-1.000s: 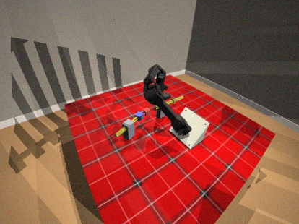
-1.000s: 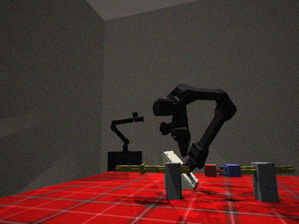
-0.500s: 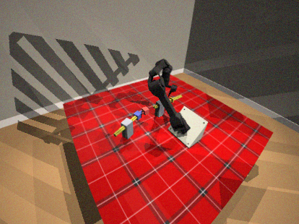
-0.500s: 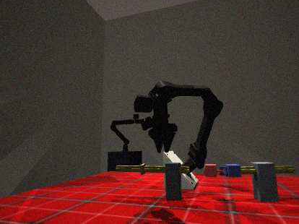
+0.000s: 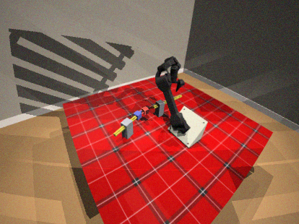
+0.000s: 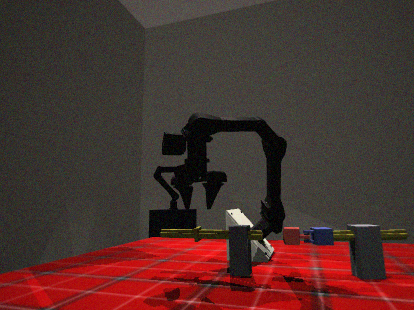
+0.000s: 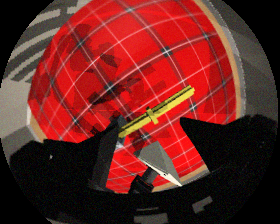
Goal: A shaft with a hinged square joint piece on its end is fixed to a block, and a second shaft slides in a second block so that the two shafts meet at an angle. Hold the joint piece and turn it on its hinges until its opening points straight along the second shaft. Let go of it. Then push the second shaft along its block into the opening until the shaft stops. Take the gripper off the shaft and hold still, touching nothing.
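Observation:
The first shaft (image 5: 118, 132) (image 6: 395, 234) runs through a grey block (image 5: 128, 130) (image 6: 368, 255). It carries a blue hinge part (image 5: 137, 115) (image 6: 322, 236) and a red square joint piece (image 5: 144, 110) (image 6: 291, 235). The second yellow shaft (image 5: 175, 99) (image 6: 175, 233) (image 7: 175, 101) passes through the other grey block (image 5: 159, 109) (image 6: 240, 255). A gap shows between its near end and the red piece. My gripper (image 6: 198, 207) (image 7: 150, 124) is open and empty, above the second shaft's outer part. In the wrist view the shaft's collar (image 7: 152, 115) appears between the fingertips. The red piece's opening cannot be made out.
A white slanted plate (image 5: 195, 125) (image 6: 233, 218) (image 7: 162, 159) stands at the arm's base. The red checked mat (image 5: 152, 186) (image 6: 150, 263) (image 7: 150, 30) lies under everything. A dark box (image 6: 172, 223) stands behind in the exterior view.

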Controlling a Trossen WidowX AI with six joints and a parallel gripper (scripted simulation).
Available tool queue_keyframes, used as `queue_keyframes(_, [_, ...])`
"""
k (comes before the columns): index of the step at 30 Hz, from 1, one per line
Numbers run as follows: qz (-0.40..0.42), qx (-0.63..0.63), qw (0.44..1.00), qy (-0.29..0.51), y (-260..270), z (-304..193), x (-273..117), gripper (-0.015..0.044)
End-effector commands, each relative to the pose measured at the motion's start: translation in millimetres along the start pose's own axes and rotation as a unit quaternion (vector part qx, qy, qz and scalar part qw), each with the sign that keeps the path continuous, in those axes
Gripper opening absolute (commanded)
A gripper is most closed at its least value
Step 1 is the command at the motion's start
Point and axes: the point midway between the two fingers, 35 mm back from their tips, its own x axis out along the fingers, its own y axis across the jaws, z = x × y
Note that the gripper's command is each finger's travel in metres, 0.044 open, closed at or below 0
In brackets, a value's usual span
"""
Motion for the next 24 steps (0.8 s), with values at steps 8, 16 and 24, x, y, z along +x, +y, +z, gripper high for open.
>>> queue_keyframes(8, [-0.01, -0.198, 0.98, 0.004, -63, 17, 2, 0.044])
queue_keyframes(16, [-0.011, -0.24, 0.971, 0.005, -76, 20, 3, 0.044])
queue_keyframes(24, [-0.012, -0.182, 0.983, 0.008, -76, 20, 8, 0.044])
